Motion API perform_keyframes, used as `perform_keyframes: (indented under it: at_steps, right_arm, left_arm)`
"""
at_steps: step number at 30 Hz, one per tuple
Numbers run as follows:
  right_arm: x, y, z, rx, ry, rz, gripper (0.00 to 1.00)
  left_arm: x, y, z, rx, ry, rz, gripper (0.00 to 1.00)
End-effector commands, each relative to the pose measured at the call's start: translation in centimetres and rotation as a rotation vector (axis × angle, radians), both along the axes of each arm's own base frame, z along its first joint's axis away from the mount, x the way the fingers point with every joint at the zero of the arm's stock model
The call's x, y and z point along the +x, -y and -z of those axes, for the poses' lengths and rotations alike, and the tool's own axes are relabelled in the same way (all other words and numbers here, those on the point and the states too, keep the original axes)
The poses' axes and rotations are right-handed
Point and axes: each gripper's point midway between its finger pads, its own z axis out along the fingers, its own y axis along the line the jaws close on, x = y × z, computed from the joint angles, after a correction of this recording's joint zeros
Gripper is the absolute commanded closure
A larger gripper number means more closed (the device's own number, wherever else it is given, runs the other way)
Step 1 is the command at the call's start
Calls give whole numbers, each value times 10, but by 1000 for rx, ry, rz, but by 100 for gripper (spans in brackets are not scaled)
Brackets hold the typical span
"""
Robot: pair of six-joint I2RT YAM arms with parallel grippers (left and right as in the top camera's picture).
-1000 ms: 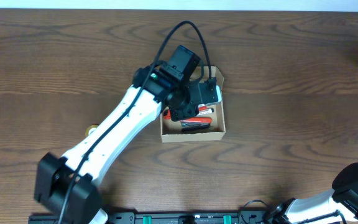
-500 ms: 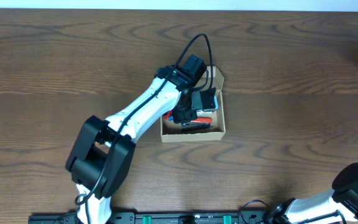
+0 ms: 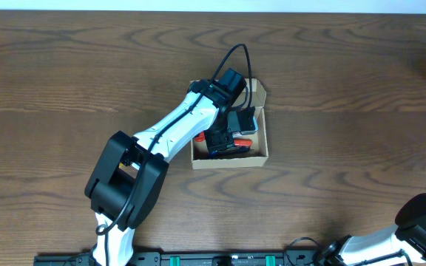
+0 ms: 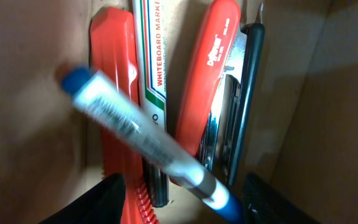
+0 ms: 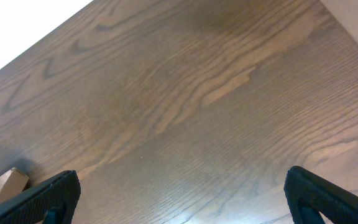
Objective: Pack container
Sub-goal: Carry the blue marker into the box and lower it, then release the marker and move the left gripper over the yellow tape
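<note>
The container (image 3: 228, 161) is a small open cardboard box at the table's middle. My left gripper (image 3: 225, 137) reaches down into it. In the left wrist view a red cutter (image 4: 114, 81), a whiteboard marker (image 4: 155, 59) and a red stapler (image 4: 211, 74) lie side by side against the box wall (image 4: 23, 106). A blue-capped pen (image 4: 138, 134) lies slanted across them, blurred. Its blue end sits loose between the spread fingers of my left gripper (image 4: 185, 210), which is open. My right gripper (image 5: 185, 205) is wide open over bare wood, holding nothing.
The box's flap (image 3: 256, 90) stands up at its far right corner. The right arm (image 3: 420, 222) rests at the table's near right corner. A cardboard corner (image 5: 5, 182) shows at the left edge of the right wrist view.
The left arm has folded in toward the box, and its gripper has gone deeper inside, a little toward the near side. The right arm has not moved.
</note>
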Motion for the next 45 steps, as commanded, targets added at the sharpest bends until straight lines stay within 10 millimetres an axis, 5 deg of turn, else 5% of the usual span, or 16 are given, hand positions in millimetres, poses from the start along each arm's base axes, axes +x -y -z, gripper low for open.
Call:
perform_keyframes:
  at_steps: [1,6,11,16,23,28,32,40,45]
  right_arm:
    - [-2,-4,-4,17,16,5,1]
    - [-2,-4,-4,16,16,5,1]
    - [-1,-4,-5,14,19,5,1]
    - [-2,-4,-5,13,18,3,1]
    - [-1,-5,-5,18,19,0,1]
    - [-1,-6,-5,23,24,-4,1]
    - [1,-8,-6,30,33,-11,1]
    - [1,-8,-6,29,34,-11,1]
    - [1,-8,-6,29,34,-11,1]
  left_arm:
    - [1,0,-4,8,-13,-57,41]
    - [7,-6,-51,28,4,-158,39]
    - [11,-25,-129,66,100,-216,36]
    - [10,-44,-202,-2,192,-308,5]
    - [31,-123,-247,-98,234,-727,5]
    - [43,-206,-249,-86,206,-1097,5]
    - [40,-250,-235,-66,145,-1284,5]
    - [32,-271,-162,-3,55,-1447,5]
    - [2,-269,-105,-27,47,-1586,5]
